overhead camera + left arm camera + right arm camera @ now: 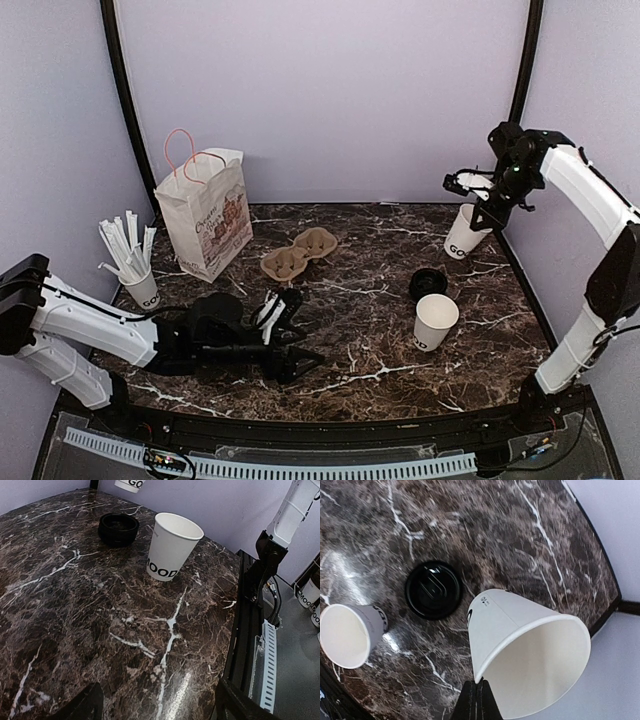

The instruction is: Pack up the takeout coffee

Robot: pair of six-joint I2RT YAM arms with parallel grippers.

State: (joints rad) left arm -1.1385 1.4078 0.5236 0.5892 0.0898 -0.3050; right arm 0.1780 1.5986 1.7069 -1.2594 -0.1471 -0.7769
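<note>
The right end effector (pixel 477 695) is pressed together on the rim of a tilted white cup (pixel 466 232), pinching its wall. That cup sits beyond the black lid (pixel 428 284), toward the back-right corner of the bench (pixel 370 375). I cannot tell whether its base touches the marble. The black lid lies flat on the bench on its own. Just nearer than the lid, close but apart from it, an open standing cup (pixel 435 321) is upright with its mouth bare, and the right bench edge runs near both. Left of the lid, open marble stretches to the left end effector (pixel 298 335), which lies low over the bench with fingers spread wide and nothing between them. Farther left and slightly beyond the lid lies a cardboard carrier (pixel 298 253). Past it the paper bag (pixel 205 220) stands upright, handles up. Far left of the lid, by the left bench edge, is the straw cup (pixel 142 288).
</note>
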